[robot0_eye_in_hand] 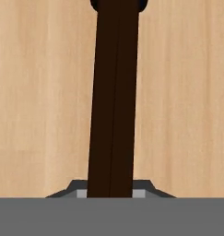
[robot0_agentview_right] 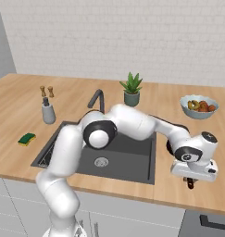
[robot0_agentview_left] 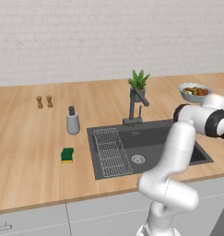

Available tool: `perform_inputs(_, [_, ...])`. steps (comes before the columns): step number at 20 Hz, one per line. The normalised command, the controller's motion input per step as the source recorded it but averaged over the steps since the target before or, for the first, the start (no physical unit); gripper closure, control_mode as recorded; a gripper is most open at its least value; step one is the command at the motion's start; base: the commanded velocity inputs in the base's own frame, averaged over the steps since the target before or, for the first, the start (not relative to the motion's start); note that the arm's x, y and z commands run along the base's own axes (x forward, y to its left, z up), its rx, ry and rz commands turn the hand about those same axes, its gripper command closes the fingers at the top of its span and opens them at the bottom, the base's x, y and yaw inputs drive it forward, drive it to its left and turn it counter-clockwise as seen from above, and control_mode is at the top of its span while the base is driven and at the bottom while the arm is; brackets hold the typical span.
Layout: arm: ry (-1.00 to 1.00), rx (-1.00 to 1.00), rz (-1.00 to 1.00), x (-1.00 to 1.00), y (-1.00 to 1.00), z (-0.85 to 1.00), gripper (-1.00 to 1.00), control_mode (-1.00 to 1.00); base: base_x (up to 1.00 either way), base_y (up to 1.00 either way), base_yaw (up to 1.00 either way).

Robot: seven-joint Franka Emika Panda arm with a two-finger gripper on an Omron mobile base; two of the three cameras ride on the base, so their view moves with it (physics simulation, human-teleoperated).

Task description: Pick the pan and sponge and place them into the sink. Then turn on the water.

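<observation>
Two small shakers (robot0_agentview_left: pixel 44 101) near bench's (robot0_agentview_left: pixel 26 152) back-left, grey dispenser (robot0_agentview_left: pixel 73 121) just right of them. Sponge (robot0_agentview_left: pixel 67 155) on bench left of sink's (robot0_agentview_left: pixel 150 138) left edge, apart from it. Faucet (robot0_agentview_left: pixel 134 108) and potted plant (robot0_agentview_left: pixel 138 85) at sink's back edge. Bowl of food (robot0_agentview_right: pixel 199 106) toward back-right. Gripper (robot0_agentview_right: pixel 191 181) low over bench near front edge, right of sink, jaws clamped on pan's (robot0_eye_in_hand: pixel 112 101) dark handle.

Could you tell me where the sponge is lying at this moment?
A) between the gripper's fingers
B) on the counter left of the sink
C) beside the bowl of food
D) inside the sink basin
B: the sponge lies flat on the wooden counter, apart from the sink, on its rack side.
</observation>
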Motion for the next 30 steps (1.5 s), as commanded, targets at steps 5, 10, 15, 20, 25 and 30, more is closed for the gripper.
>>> perform_inputs(5, [0.00, 0.00, 0.07, -0.03, 0.84, 0.00, 1.00, -1.00, 0.00, 0.00, 0.00])
perform_inputs(10, [0.00, 0.00, 0.16, 0.00, 0.67, 0.02, 1.00, -1.00, 0.00, 0.00, 0.00])
perform_inputs(15, [0.00, 0.00, 0.16, 0.00, 0.62, 0.19, 1.00, -1.00, 0.00, 0.00, 0.00])
perform_inputs(20, [0.00, 0.00, 0.18, 0.17, 0.62, 0.02, 1.00, -1.00, 0.00, 0.00, 0.00])
perform_inputs(25, [0.00, 0.00, 0.15, 0.34, 0.70, 0.00, 1.00, -1.00, 0.00, 0.00, 0.00])
perform_inputs(30, [0.00, 0.02, 0.02, 0.50, 0.32, -0.10, 1.00, -1.00, 0.00, 0.00, 0.00])
